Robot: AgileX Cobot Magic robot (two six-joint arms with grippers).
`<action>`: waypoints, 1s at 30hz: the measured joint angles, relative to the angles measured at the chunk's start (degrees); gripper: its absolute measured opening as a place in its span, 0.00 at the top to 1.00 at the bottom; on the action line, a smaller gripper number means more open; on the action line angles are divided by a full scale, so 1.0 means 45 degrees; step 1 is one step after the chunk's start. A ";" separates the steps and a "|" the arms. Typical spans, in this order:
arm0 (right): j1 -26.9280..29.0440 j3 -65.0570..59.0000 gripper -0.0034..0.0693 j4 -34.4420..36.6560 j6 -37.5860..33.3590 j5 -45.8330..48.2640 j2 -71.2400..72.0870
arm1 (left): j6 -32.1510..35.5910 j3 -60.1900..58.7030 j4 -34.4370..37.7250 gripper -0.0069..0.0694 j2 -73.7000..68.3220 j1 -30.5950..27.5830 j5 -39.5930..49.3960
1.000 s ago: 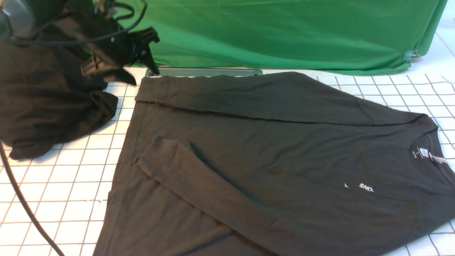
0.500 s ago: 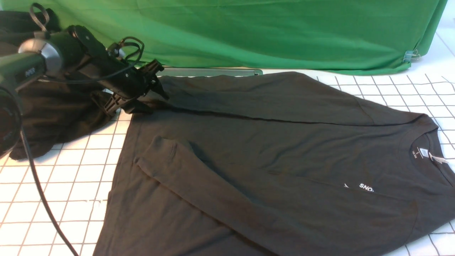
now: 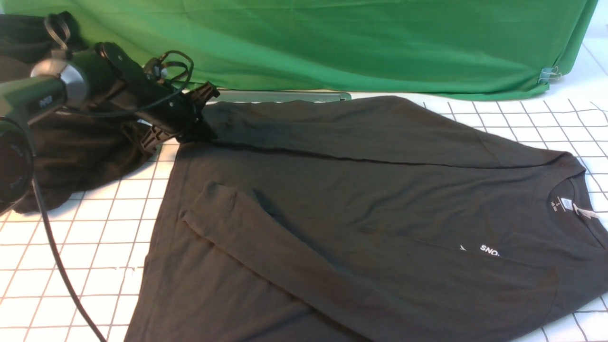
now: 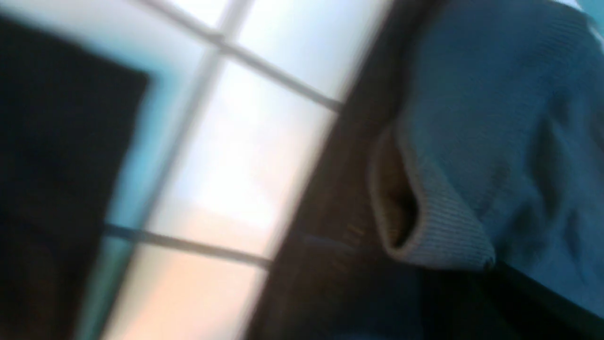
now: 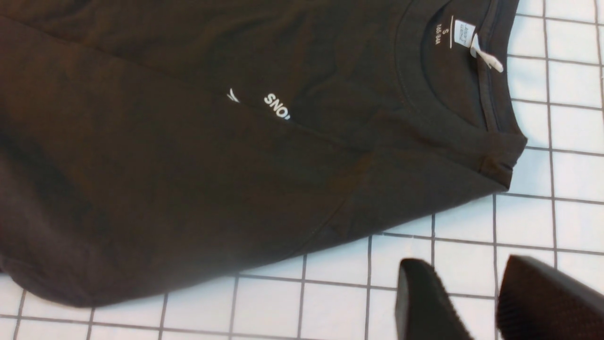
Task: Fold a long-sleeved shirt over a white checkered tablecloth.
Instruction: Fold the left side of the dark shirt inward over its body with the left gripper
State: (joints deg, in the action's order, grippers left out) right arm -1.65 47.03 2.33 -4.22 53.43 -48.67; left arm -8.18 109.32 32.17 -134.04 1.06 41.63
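Left end effector (image 3: 202,126) is at the 10 o'clock corner of the long-sleeved shirt (image 3: 361,199), by the sleeve cuff (image 4: 439,236); it is shut. Right end effector (image 5: 486,302) is parted and empty above the white checkered tablecloth (image 3: 95,237). Shirt lies flat mid-tablecloth, collar toward 3 o'clock.

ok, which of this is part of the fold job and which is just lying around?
In the job:
long-sleeved shirt
white checkered tablecloth under it
left gripper, at the shirt's far left corner
right gripper, open, over bare tablecloth

Lying about:
black garment heap
green fabric sheet
clip on its edge
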 joint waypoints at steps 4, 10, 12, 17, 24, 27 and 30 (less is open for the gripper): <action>0.0000 0.0000 0.62 0.0000 0.0000 -0.0014 0.0000 | 0.0527 -0.0012 0.0000 0.89 0.1488 0.0000 0.1126; 0.0000 0.0000 0.62 0.0000 0.0000 -0.0181 0.0000 | 0.0589 -0.0001 -0.1066 0.89 0.4169 0.0039 0.3912; 0.0000 0.0000 0.62 0.0000 0.0000 -0.0209 0.0000 | 0.0589 -0.0001 -0.2067 0.89 0.4652 0.0153 0.5187; 0.0000 0.0000 0.62 0.0000 0.0000 -0.0229 0.0000 | 0.0114 -0.1485 -0.4438 0.89 0.5653 0.0910 0.6022; 0.0000 0.0000 0.62 0.0000 0.0000 -0.0311 0.0000 | -0.0223 -0.6067 -0.4775 0.89 0.6911 0.2056 0.5362; 0.0000 0.0000 0.62 0.0000 0.0000 -0.0350 0.0000 | -0.0281 -0.7495 -0.4775 0.89 0.7035 0.2198 0.4627; 0.0000 0.0000 0.62 0.0000 0.0000 -0.0363 0.0000 | -0.0308 -0.8169 -0.4816 0.89 0.7047 0.2207 0.3994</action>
State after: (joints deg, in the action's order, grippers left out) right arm -1.65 47.03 2.33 -4.22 51.80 -48.67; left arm -9.56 72.56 10.49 -102.33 11.00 59.60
